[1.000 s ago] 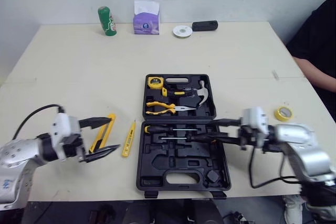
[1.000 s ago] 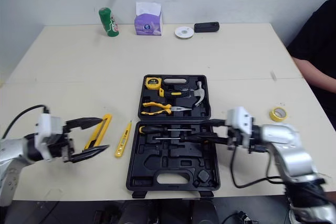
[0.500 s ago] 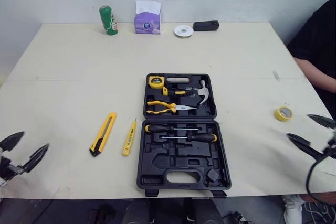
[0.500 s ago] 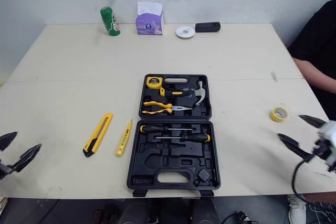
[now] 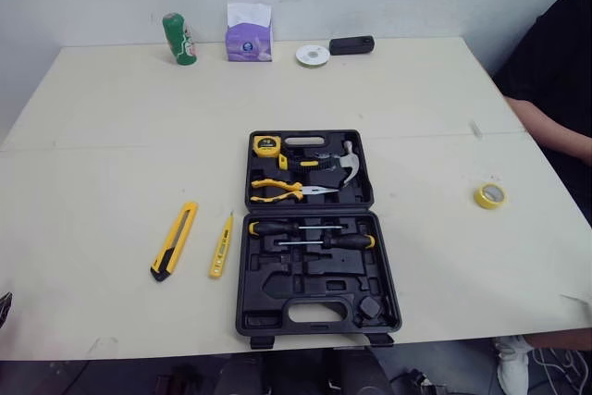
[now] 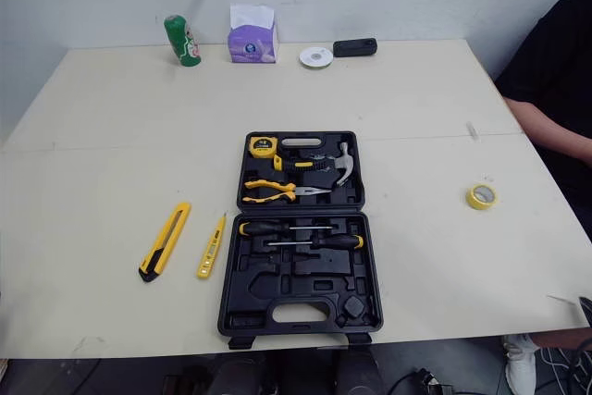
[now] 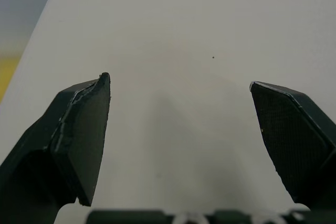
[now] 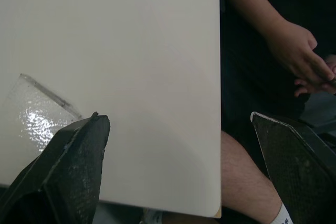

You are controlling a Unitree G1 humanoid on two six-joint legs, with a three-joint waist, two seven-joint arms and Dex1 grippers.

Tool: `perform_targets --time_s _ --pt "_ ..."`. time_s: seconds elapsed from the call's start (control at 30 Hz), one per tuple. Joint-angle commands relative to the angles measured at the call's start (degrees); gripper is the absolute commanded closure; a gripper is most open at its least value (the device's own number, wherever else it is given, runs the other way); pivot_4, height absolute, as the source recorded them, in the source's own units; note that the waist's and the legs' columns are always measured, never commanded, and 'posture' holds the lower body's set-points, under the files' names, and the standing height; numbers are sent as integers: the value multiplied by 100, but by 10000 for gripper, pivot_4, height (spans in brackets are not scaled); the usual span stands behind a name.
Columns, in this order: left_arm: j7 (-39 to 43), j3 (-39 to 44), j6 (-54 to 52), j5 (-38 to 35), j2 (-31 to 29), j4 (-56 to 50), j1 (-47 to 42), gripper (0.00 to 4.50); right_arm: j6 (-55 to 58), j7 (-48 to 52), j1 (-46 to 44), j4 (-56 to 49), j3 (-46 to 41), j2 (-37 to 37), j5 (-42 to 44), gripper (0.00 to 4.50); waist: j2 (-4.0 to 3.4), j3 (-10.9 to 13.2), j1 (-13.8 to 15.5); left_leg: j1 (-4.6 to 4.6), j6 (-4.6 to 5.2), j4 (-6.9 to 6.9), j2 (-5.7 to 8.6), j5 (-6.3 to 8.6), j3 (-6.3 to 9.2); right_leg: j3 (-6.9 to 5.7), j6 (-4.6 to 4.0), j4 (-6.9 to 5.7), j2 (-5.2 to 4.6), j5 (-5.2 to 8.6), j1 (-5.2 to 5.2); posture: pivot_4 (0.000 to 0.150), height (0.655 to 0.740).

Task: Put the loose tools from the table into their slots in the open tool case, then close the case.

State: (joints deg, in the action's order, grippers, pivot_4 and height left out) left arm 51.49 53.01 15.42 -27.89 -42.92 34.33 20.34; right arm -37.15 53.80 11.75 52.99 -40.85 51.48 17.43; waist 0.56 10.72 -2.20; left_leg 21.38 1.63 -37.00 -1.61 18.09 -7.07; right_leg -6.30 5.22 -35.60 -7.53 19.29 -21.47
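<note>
— On the cream table [image 5: 111,154], which step is in hand?
— Packing, not finished. The black plastic tool case [image 5: 277,284] lies open at centre with several slots vacant. A yellow utility knife [image 5: 174,240] and a slim yellow tester pen [image 5: 220,244] lie loose near it on the robot's left.
— Pincers?
— Left pincer [image 7: 178,80] and right pincer [image 8: 174,115] are both spread wide, holding nothing. Next, I judge, the left arm must reach in for the knife.
</note>
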Motion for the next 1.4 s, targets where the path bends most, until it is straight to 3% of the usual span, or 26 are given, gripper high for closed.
perform_targets --time_s 0.03,0.2,0.37,0.53,0.77,0.83,1.13,1.4 --pt "122 20 -38 -207 -75 -393 16 0 -52 305 -228 -324 184 -36 244 550 -1 0 6 0 0 1 0 0 0 0 -1 0 0 0 -1 1500 7400" --pt "133 -209 -325 -282 47 -1086 -10 0 694 723 -746 -1149 529 -227 708 550 -6 3 44 3 -3 2 0 0 0 -1 -3 -2 0 1 0 1500 7400" --pt "-150 -644 -1078 -488 397 -2791 146 0 1523 1065 -856 -2828 1042 -559 1199 550 -9 5 66 5 -2 -2 -1 -1 1 -1 -2 -6 0 1 3 1500 7400" --pt "-1411 -1173 -2966 -723 619 -4889 451 0 2240 1270 -1054 -4232 1547 -722 1590 550 -9 5 75 11 -1 -4 1 -4 1 -2 0 -6 0 0 4 1500 7400" --pt "-2343 -1595 -4407 -1289 707 -6982 549 0 2757 1636 -1346 -5244 2026 -802 1891 550 -3 8 80 12 18 -9 2 -33 1 -2 3 -8 4 -2 9 1500 7400" --pt "-2621 -1731 -4974 -1513 650 -7323 603 0 2842 1736 -1386 -5396 2138 -798 1901 550 -4 8 83 12 7 -8 1 -40 1 -3 3 -7 7 -1 9 1500 7400" --pt "-4333 -3575 -6329 -798 897 -8477 -182 0 3420 2050 -1743 -5966 2665 -846 2134 550 -3 8 166 11 9 -14 4 -44 3 -2 5 -9 10 -3 15 1500 7400" --pt "-5311 -4156 -7609 -639 1374 -8698 -729 0 3768 2117 -1957 -6538 2742 -870 2207 550 -2 8 235 12 9 -23 3 -45 3 -2 5 -10 14 -3 18 1500 7400"
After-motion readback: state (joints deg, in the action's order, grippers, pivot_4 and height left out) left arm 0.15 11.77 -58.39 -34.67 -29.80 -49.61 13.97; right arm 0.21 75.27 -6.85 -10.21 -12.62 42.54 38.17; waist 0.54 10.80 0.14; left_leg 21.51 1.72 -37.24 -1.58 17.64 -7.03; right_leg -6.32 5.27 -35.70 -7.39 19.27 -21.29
